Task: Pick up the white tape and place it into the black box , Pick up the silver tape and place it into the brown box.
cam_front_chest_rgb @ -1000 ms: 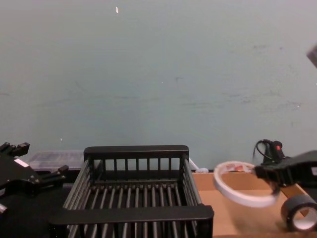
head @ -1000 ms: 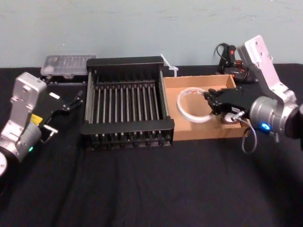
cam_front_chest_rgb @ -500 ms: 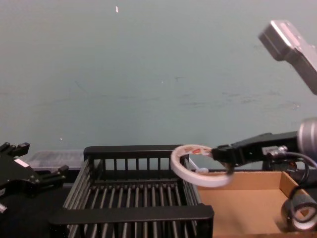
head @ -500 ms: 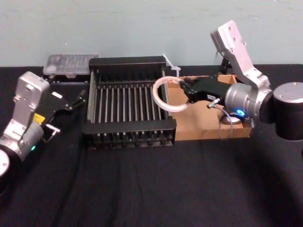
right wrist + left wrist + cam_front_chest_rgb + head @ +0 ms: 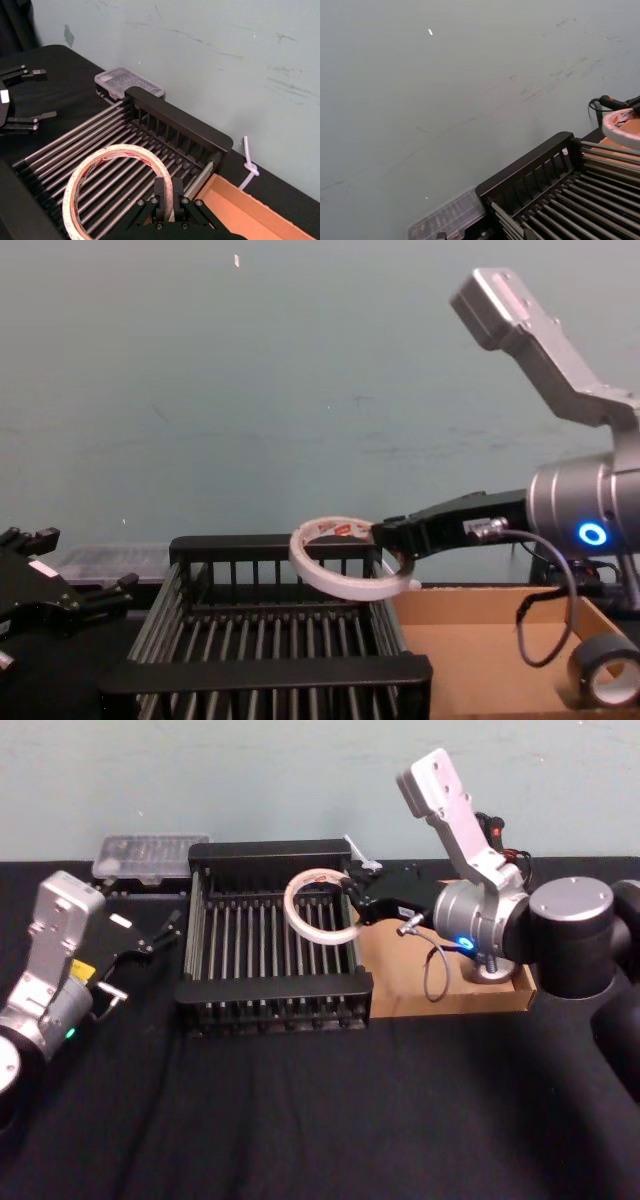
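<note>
Our right tool (image 5: 352, 902) has its fingers closed on the rim of the white tape (image 5: 291, 908), pinching the band on the side of the ring nearest the arm. The right wrist view shows the two fingers (image 5: 161, 189) tight together across the thin band. The ring is tilted, with its free side higher, and in the chest view it hangs about level with the rear rim of the black box (image 5: 270, 988), above the bars and not resting on them.

A second ago the tool held the ring over the brown box (image 5: 400, 982). Half a second ago the ring sat over the wall shared by the two boxes. Now it has crossed that wall and is over the right rear part of the black box, and the right arm has swung further towards the robot's left with it.

The silver tape (image 5: 581, 664) stands on edge in the near right corner of the brown box, where it was before.

Our left tool (image 5: 158, 932) has not shifted: it hangs with its fingers spread and holding nothing, just to the left of the black box over the black worktop (image 5: 300, 1110). A clear plastic case (image 5: 150, 855) lies behind it by the wall.
</note>
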